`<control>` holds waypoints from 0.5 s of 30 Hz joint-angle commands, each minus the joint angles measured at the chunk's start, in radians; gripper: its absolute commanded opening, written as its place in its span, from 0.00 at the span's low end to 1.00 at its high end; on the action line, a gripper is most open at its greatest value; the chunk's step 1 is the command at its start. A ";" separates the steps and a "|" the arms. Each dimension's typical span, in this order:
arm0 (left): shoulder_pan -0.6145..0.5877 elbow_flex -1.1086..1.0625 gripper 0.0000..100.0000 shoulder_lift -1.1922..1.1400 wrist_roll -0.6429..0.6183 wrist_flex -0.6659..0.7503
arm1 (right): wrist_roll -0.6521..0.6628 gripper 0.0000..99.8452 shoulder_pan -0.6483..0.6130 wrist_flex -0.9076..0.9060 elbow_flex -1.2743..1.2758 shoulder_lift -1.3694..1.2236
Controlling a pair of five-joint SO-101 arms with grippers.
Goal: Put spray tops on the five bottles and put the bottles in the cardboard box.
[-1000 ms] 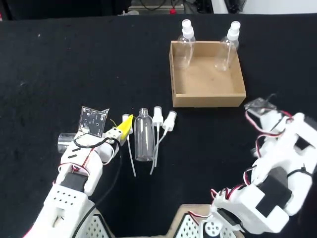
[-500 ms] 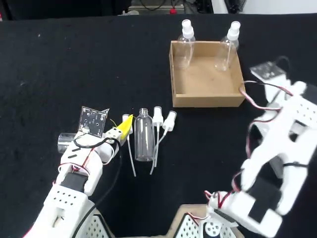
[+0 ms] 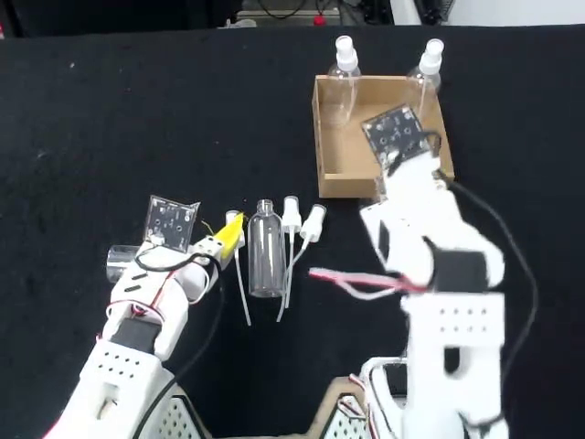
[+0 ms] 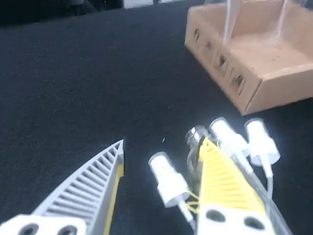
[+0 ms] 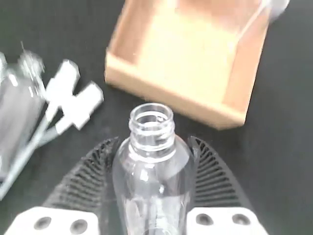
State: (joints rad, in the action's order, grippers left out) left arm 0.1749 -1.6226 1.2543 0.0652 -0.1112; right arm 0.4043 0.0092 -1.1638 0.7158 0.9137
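In the right wrist view my right gripper (image 5: 154, 141) is shut on a clear bottle (image 5: 151, 161) with an open neck, held upright above the table just before the cardboard box (image 5: 166, 95). Two loose spray tops (image 5: 73, 100) lie off to one side of it. My left gripper (image 4: 162, 144) is open low over the table, its grey and yellow fingers either side of a white spray top (image 4: 168, 183). From above, another clear bottle (image 3: 266, 249) lies beside that gripper (image 3: 228, 233), with two spray tops (image 3: 302, 219) next to it.
The cardboard box (image 3: 343, 187) at the back holds two upright bottles with spray tops (image 3: 345, 78) (image 3: 425, 78) along its far wall. A further clear bottle (image 3: 119, 262) lies to the left of the left arm. The right arm stands tall in front of the box.
The right arm has swung from the table's right edge in toward the centre, ending in front of the box. The left arm and the loose parts have not moved.
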 commanded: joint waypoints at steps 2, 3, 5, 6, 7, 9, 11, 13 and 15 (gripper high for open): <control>-0.030 0.203 0.24 0.000 -0.003 -0.241 | -0.081 0.08 -0.063 0.169 0.125 0.131; -0.030 0.245 0.24 -0.002 -0.003 -0.304 | -0.107 0.08 -0.068 0.196 0.160 0.147; -0.028 0.312 0.24 -0.002 -0.003 -0.404 | -0.164 0.08 -0.068 0.245 0.219 0.179; -0.027 0.334 0.24 -0.003 -0.003 -0.433 | -0.183 0.08 -0.068 0.265 0.246 0.199; -0.027 0.346 0.24 -0.008 -0.003 -0.446 | -0.195 0.08 -0.068 0.281 0.271 0.219; -0.031 0.369 0.24 -0.046 -0.017 -0.450 | -0.203 0.08 -0.068 0.299 0.321 0.274; -0.053 0.410 0.24 -0.127 -0.063 -0.454 | -0.204 0.08 -0.069 0.308 0.378 0.346; -0.073 0.472 0.24 -0.245 -0.089 -0.454 | -0.204 0.08 -0.069 0.308 0.437 0.429; -0.084 0.552 0.24 -0.394 -0.089 -0.454 | -0.204 0.08 -0.069 0.308 0.496 0.521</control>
State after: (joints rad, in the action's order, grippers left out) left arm 0.1212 -1.2528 1.0840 0.0023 -0.5608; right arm 0.2079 -0.0445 -0.8892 1.1653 1.3080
